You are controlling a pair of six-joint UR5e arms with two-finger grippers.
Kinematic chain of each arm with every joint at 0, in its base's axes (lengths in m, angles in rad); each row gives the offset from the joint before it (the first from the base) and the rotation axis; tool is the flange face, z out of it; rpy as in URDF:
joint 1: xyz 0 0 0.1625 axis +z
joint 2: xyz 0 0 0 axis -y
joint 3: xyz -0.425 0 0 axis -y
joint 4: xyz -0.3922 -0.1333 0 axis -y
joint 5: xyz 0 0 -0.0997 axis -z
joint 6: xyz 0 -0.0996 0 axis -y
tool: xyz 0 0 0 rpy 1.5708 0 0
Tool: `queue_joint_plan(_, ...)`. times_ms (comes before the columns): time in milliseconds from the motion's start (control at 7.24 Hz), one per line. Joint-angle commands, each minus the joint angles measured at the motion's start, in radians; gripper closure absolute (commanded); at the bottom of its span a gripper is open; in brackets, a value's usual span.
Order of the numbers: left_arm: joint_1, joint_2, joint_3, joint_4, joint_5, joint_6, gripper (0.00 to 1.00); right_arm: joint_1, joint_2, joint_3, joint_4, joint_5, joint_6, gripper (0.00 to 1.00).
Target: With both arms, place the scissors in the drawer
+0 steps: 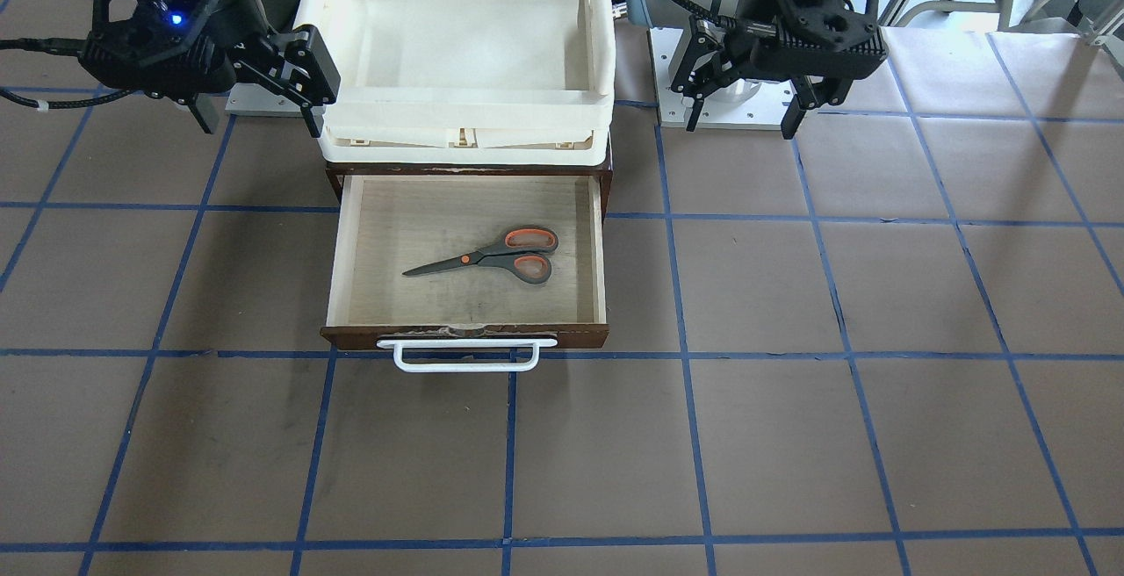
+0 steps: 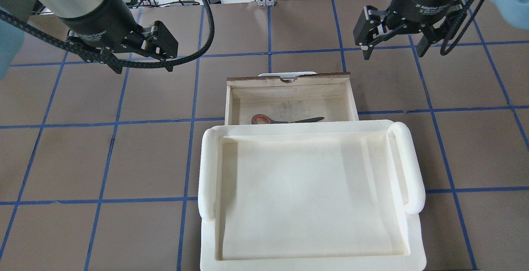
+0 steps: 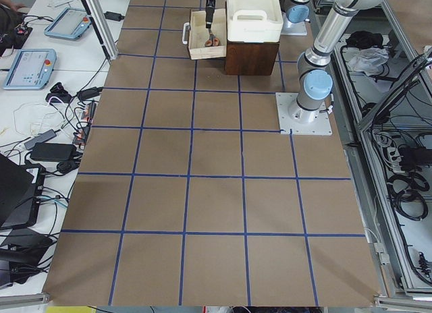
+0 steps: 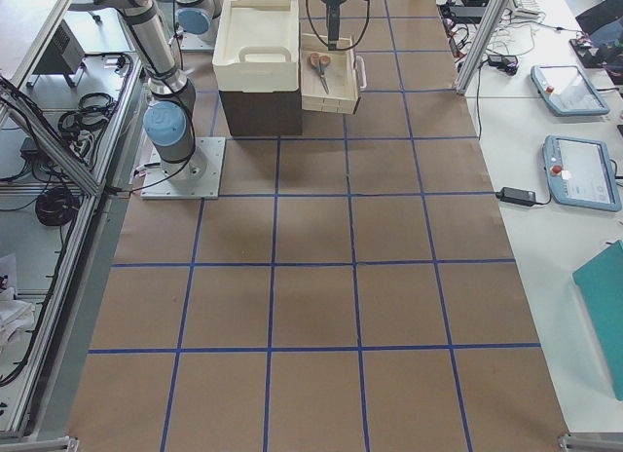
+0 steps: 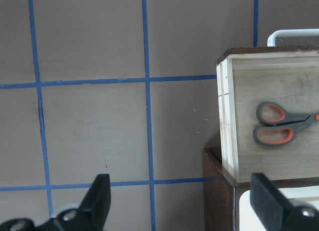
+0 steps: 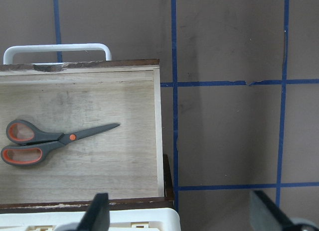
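Observation:
The scissors (image 1: 492, 262) lie flat on the pale floor of the open drawer (image 1: 344, 251), handle loops toward my left side, blades shut. They also show in the overhead view (image 2: 281, 120), the left wrist view (image 5: 279, 124) and the right wrist view (image 6: 50, 141). The drawer's dark front and white bar handle (image 1: 465, 356) face away from me. My left gripper (image 2: 142, 69) is open and empty, high above the table on the drawer's left. My right gripper (image 2: 393, 54) is open and empty, high on the drawer's right. Neither touches anything.
A cream-white plastic tray (image 2: 208, 172) sits on top of the dark brown cabinet (image 5: 217, 191) that holds the drawer, and it hides the drawer's inner part from overhead. Brown table paper with blue tape lines (image 1: 685, 356) lies all around.

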Motion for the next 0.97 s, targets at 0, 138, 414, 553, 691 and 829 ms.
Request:
queue_joint_plan(0,0.043,-0.011,0.001,0.001,-0.031,-0.021,0.0,0.0,0.001,0.0,-0.001,0.013,0.001,0.0)
queue_joint_plan(138,0.054,-0.002,0.001,-0.005,-0.038,-0.022,0.0,0.0,0.001,0.0,-0.001,0.012,0.001,0.0)
queue_joint_plan(414,0.052,-0.005,-0.001,-0.02,-0.012,-0.02,0.0,0.0,0.001,0.0,-0.001,0.013,0.001,0.0)
queue_joint_plan(553,0.052,-0.004,-0.001,-0.019,-0.002,-0.011,0.0,0.0,0.001,0.0,-0.001,0.013,0.001,0.0)
queue_joint_plan(691,0.051,-0.005,-0.001,-0.02,-0.001,-0.011,0.0,0.0,0.001,0.0,-0.001,0.013,0.001,0.0)
queue_joint_plan(829,0.052,-0.005,-0.002,-0.014,-0.001,-0.011,0.0,0.0,0.001,0.0,-0.001,0.013,0.001,0.0)
